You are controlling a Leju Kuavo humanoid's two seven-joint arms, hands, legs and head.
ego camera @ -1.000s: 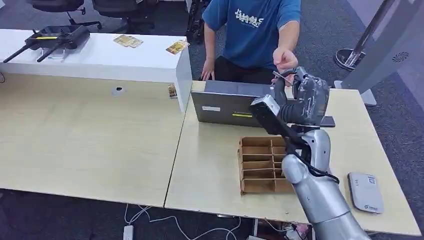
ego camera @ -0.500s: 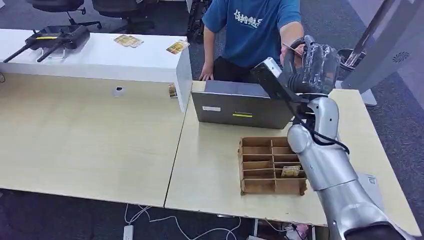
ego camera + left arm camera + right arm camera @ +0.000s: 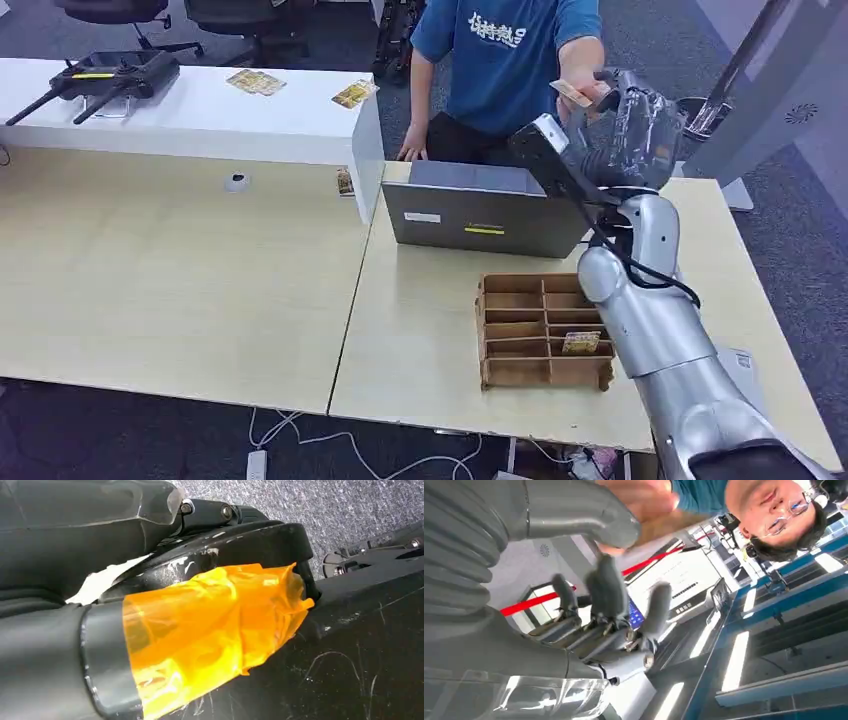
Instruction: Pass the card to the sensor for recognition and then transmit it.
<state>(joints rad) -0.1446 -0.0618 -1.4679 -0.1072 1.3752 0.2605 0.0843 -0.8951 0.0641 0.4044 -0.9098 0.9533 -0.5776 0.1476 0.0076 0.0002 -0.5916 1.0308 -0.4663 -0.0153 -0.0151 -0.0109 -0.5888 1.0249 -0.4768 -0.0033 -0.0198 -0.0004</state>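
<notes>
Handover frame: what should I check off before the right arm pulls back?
1. Card held by the person's hand: ok.
2. Right hand free of the card, fingers apart in the right wrist view: ok.
3. Recognition step done: cannot tell.
4. Pull-back path above the laptop and the divided box: cannot tell the clearance.
5. Left hand state: cannot tell.
</notes>
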